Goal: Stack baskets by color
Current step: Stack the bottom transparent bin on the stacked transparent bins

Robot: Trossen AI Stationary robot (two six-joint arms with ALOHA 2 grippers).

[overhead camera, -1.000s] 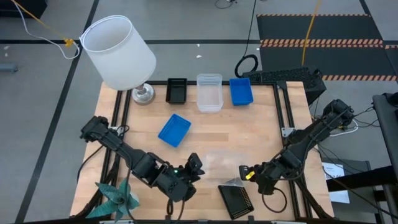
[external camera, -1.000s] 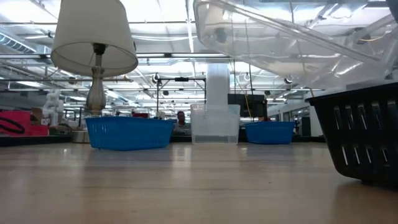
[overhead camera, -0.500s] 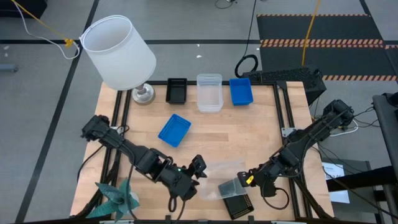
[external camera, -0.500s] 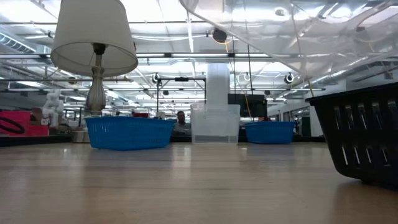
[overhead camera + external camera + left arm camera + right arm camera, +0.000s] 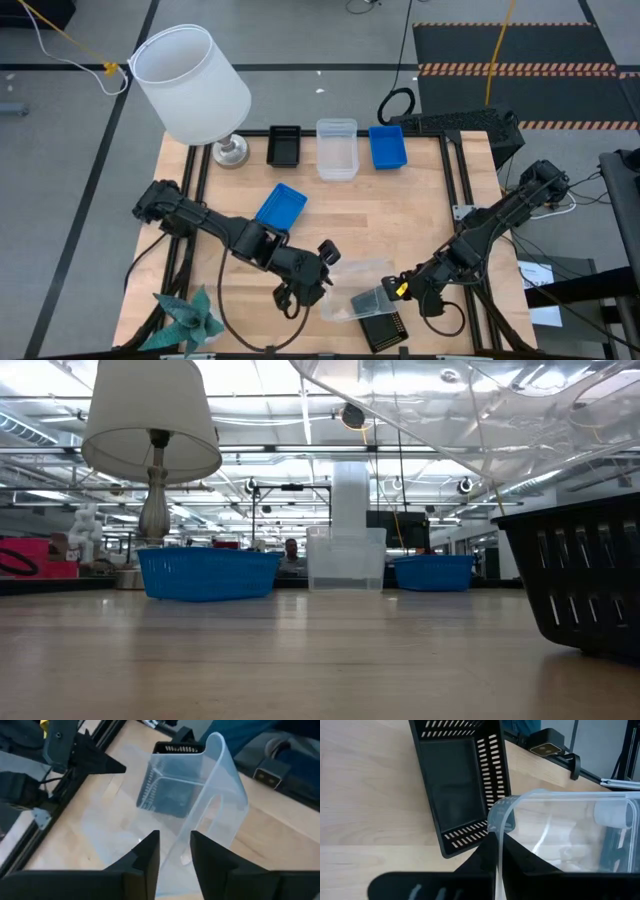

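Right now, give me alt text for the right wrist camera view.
The right gripper is shut on the rim of a clear basket held above the wooden table, with a black slotted basket lying just beyond it.
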